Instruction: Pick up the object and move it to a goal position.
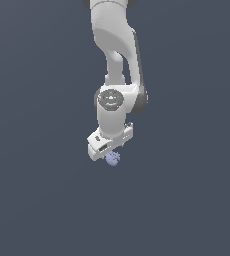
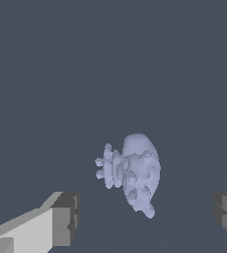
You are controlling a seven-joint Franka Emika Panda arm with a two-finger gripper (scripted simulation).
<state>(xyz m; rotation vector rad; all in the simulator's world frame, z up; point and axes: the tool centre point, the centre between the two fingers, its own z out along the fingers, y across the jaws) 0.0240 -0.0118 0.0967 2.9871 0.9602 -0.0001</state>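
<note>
While spread wide with nothing held, gripper (image 2: 145, 217) poised over the object (image 2: 132, 173); pale lavender lumpy blob lying between the two dark fingertips (image 2: 66, 217), touching neither, just beneath the white hand.

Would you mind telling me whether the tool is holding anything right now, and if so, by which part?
Nothing is held. The tool is open, its fingers wide apart, with the small pale lavender-blue lumpy blob between them, touched by neither.
</note>
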